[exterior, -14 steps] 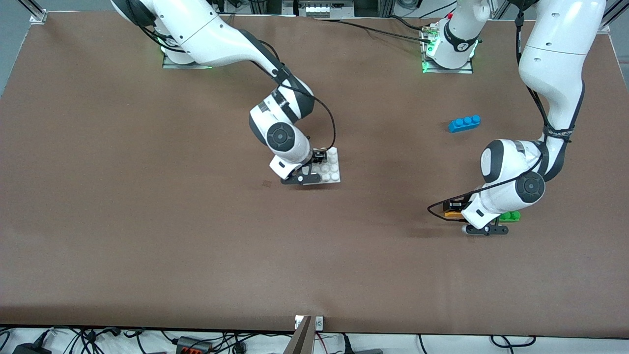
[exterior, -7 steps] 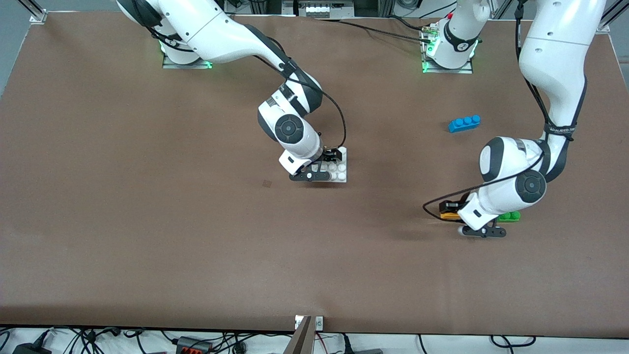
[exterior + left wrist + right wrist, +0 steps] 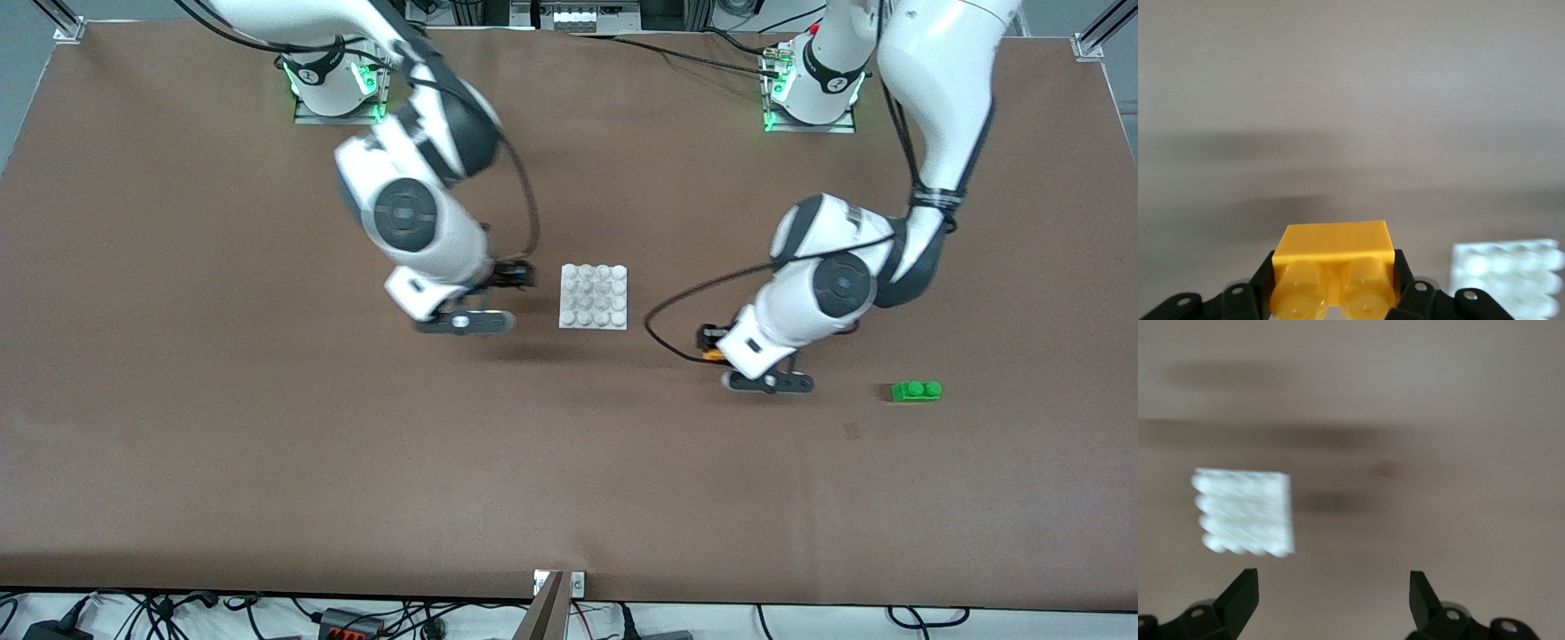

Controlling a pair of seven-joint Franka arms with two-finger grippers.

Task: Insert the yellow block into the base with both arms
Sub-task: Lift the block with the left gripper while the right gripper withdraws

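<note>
The white base [image 3: 594, 296] lies flat mid-table; it also shows in the right wrist view [image 3: 1245, 513] and the left wrist view [image 3: 1508, 277]. My left gripper [image 3: 709, 342] is shut on the yellow block [image 3: 711, 353] and holds it above the table, beside the base toward the left arm's end. In the left wrist view the yellow block [image 3: 1335, 267] sits between the black fingers [image 3: 1418, 293], its two studs pointing at the camera. My right gripper [image 3: 520, 276] is open and empty, beside the base toward the right arm's end. Its fingers [image 3: 1241, 597] are spread wide apart.
A green two-stud brick [image 3: 916, 390] lies on the brown table toward the left arm's end, nearer the front camera than the base. The blue brick is hidden by the left arm. Cables run along the table's front edge [image 3: 569, 591].
The right gripper let go of the base and drew away toward the right arm's end. The left gripper lifted the yellow block from beside the green brick and carried it toward the base.
</note>
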